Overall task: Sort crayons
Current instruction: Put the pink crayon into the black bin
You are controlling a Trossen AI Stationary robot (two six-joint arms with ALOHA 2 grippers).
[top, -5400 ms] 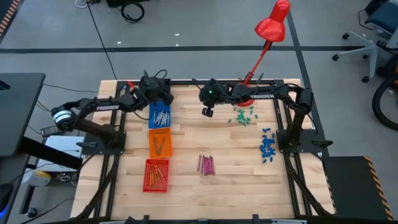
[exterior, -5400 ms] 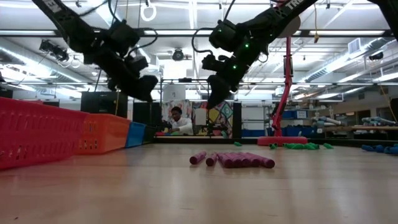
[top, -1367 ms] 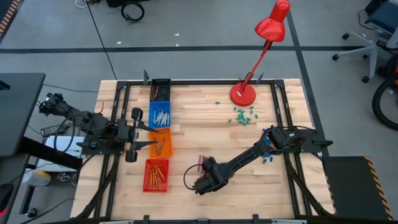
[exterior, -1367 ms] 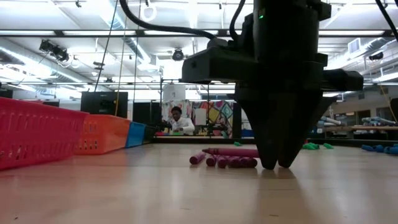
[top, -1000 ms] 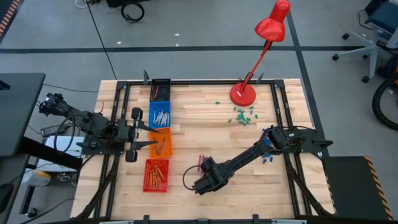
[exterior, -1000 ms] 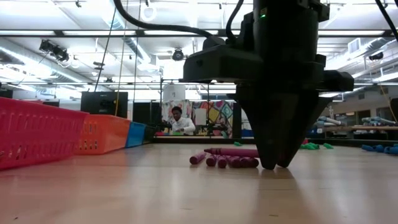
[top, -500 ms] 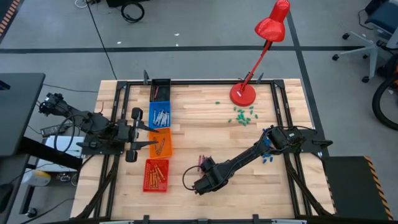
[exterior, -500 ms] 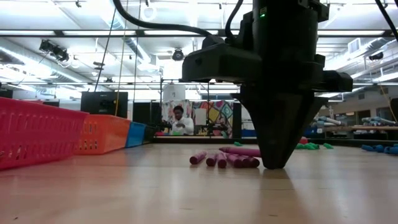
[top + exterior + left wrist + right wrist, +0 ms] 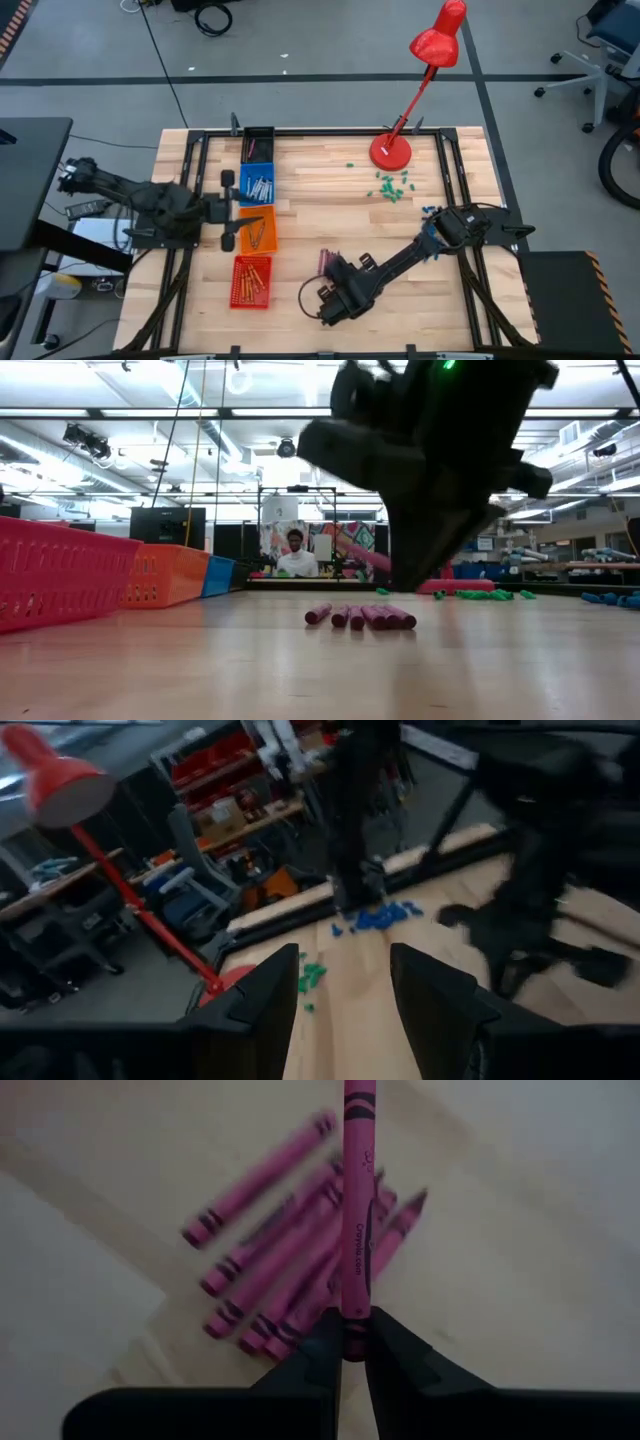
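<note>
Crayons [image 9: 290, 1270] lay at the table's six o'clock, where the right gripper [image 9: 350, 1342], pinched shut on one pink crayon [image 9: 356, 1210], needed a steady, level carry binward.

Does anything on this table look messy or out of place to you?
Mostly tidy. Loose pink crayons lie in a small pile on the bare wood rather than in a bin, and one pink crayon is pinched in the right gripper above them. Small green bits and blue bits lie scattered on the wood, unsorted.
</note>
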